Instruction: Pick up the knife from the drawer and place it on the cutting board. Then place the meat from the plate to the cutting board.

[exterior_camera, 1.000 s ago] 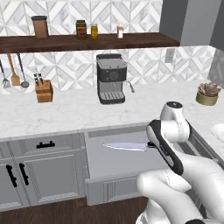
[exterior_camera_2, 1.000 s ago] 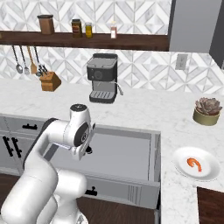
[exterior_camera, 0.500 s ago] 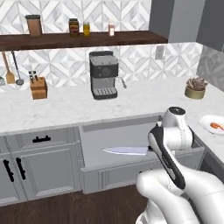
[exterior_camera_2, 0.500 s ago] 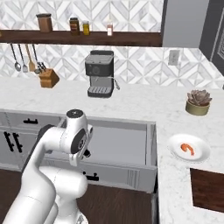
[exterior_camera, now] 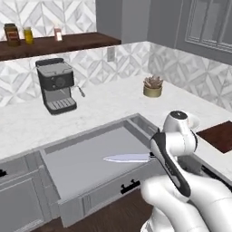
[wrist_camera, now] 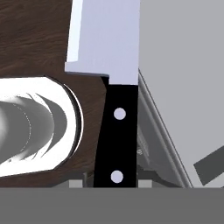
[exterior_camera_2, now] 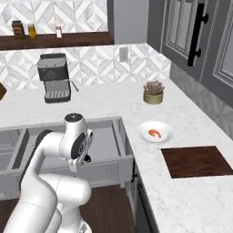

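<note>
My gripper (wrist_camera: pixel 114 180) is shut on the knife's black handle (wrist_camera: pixel 116 140), and the broad silver blade (wrist_camera: pixel 105 39) points away from the hand. In the left base view the knife (exterior_camera: pixel 124 158) hangs level over the front of the open grey drawer (exterior_camera: pixel 86 156), its handle hidden behind my wrist. The white plate (exterior_camera_2: pixel 154 133) on the counter right of the drawer (exterior_camera_2: pixel 107 152) holds the small orange-red meat (exterior_camera_2: pixel 155 134). The dark reddish-brown cutting board (exterior_camera_2: pixel 195 161) lies just in front of the plate, and its corner (exterior_camera: pixel 219 135) shows at the right edge.
A black coffee machine (exterior_camera: pixel 56 86) stands at the back of the counter, with a tan pot holding a succulent (exterior_camera_2: pixel 153 93) in the corner. A shelf with jars (exterior_camera: pixel 27 35) runs above. Grey upper cabinets (exterior_camera_2: pixel 200 41) hang over the right counter.
The whole scene has shifted left as the base turned right, bringing the corner counter, plate and cutting board closer. The knife stays held in my gripper.
</note>
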